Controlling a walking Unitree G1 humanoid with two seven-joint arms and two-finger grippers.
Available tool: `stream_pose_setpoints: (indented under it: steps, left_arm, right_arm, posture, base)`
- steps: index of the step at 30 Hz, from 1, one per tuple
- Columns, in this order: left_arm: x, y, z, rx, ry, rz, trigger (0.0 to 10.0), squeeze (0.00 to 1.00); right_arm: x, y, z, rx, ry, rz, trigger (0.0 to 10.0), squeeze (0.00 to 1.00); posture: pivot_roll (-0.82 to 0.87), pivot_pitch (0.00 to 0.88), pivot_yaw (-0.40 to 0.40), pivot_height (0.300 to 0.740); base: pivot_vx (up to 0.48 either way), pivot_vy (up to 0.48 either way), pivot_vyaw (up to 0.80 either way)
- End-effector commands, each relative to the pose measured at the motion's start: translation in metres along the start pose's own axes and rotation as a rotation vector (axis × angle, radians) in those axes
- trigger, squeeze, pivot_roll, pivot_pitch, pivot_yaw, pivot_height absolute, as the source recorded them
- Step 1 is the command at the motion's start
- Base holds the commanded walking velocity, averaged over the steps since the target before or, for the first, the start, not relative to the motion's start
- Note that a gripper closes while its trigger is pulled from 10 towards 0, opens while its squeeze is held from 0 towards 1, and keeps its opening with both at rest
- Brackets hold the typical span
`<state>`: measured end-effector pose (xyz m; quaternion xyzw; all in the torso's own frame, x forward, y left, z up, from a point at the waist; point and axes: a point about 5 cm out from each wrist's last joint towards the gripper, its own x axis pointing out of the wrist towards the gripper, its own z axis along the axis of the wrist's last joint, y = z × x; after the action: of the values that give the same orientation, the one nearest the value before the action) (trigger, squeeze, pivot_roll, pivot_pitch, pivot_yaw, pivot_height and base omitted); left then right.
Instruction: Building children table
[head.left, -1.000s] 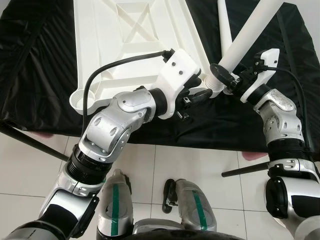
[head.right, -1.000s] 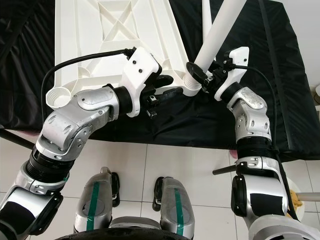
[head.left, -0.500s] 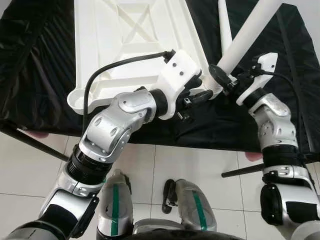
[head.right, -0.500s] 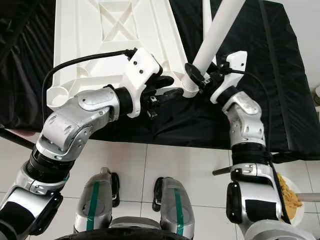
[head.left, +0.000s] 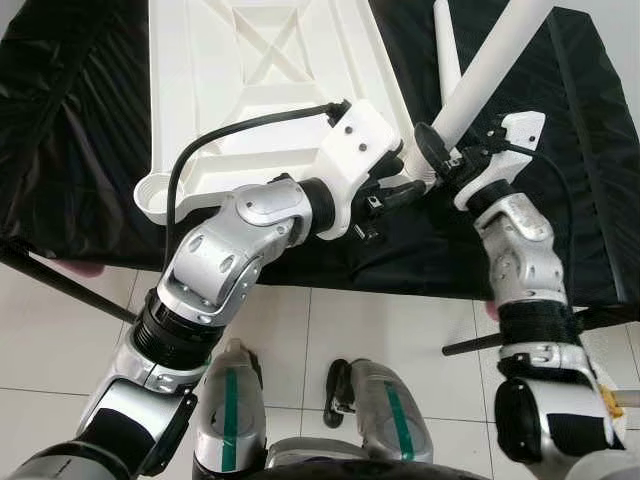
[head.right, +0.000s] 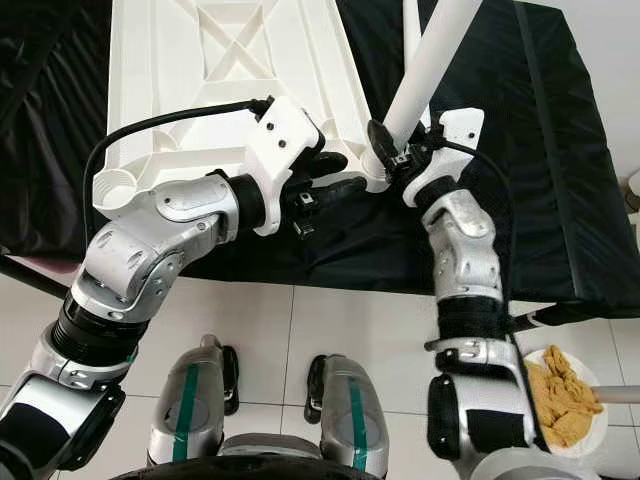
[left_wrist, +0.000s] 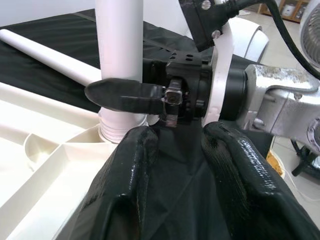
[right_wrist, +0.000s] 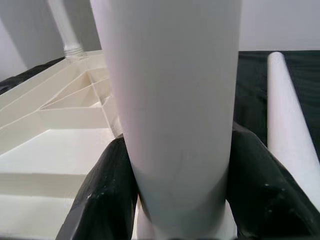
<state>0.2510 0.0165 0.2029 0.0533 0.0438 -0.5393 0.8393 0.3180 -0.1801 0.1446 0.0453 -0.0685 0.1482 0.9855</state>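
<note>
The white tabletop (head.left: 250, 100) lies upside down on a black cloth. A white table leg (head.left: 490, 65) stands tilted in the socket at the tabletop's near right corner. My right gripper (head.left: 432, 160) is shut on it just above the threaded end (left_wrist: 122, 125). In the right wrist view its black fingers (right_wrist: 105, 195) clasp the leg (right_wrist: 175, 100) on both sides. My left gripper (head.left: 400, 185) sits beside that corner, open, its fingers (left_wrist: 125, 190) apart over the cloth and just short of the socket.
A loose white leg (head.left: 445, 45) lies on the cloth to the right of the tabletop. Another leg (right_wrist: 62, 25) stands at a far corner. The near left socket (head.left: 160, 195) holds nothing. A white basin with a yellow cloth in it sits on the tiled floor at right.
My right forearm has swung left and the wrist has turned, bringing the held leg closer to upright over the corner socket. The left arm has stayed put.
</note>
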Motion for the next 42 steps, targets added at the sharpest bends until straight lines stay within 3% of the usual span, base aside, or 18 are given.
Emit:
stream_pose_setpoints:
  steps: [1, 5, 7, 16, 24, 32, 33, 42]
  left_arm:
    - [0.0, -0.004, 0.001, 0.002, 0.003, -0.026, 10.0, 0.0]
    - [0.0, -0.004, 0.001, 0.002, 0.003, -0.026, 10.0, 0.0]
    - [0.0, -0.004, 0.001, 0.002, 0.002, -0.025, 10.0, 0.0]
    - [0.0, -0.003, 0.002, 0.002, 0.002, -0.024, 10.0, 0.0]
    - [0.0, -0.003, 0.002, 0.001, 0.002, -0.027, 10.0, 0.0]
    - [0.001, -0.003, 0.002, 0.001, 0.002, -0.032, 10.0, 0.0]
    - [0.001, -0.004, 0.002, 0.0, 0.001, -0.035, 10.0, 0.0]
    - [0.002, -0.004, 0.003, -0.001, -0.001, -0.039, 10.0, 0.0]
  right_arm:
    - [-0.002, -0.006, 0.002, 0.027, -0.007, -0.052, 10.0, 0.0]
    - [-0.002, -0.003, 0.003, 0.039, -0.022, -0.114, 10.0, 0.0]
    - [-0.001, -0.001, 0.003, 0.07, -0.035, -0.231, 10.0, 0.0]
    - [-0.006, 0.012, -0.004, 0.069, -0.021, -0.432, 10.0, 0.0]
    - [-0.009, 0.021, -0.004, 0.065, -0.023, -0.495, 10.0, 0.0]
    - [-0.009, 0.023, -0.002, 0.069, -0.024, -0.483, 10.0, 0.0]
    - [-0.008, 0.024, -0.002, 0.075, -0.026, -0.463, 10.0, 1.0]
    - [-0.006, 0.017, 0.001, 0.052, -0.02, -0.403, 10.0, 1.0]
  posture:
    - [0.05, 0.027, -0.071, 0.74]
    - [0.05, 0.029, -0.072, 0.74]
    - [0.05, 0.032, -0.071, 0.74]
    - [0.05, 0.038, -0.068, 0.74]
    - [0.04, 0.04, -0.065, 0.74]
    - [0.04, 0.041, -0.063, 0.74]
    - [0.04, 0.039, -0.063, 0.74]
    - [0.04, 0.037, -0.066, 0.74]
  base:
    - [0.0, 0.0, 0.0]
    - [0.0, 0.0, 0.0]
    - [0.0, 0.0, 0.0]
    - [0.0, 0.0, 0.0]
    - [0.0, 0.0, 0.0]
    - [0.0, 0.0, 0.0]
    - [0.0, 0.0, 0.0]
    - [0.0, 0.0, 0.0]
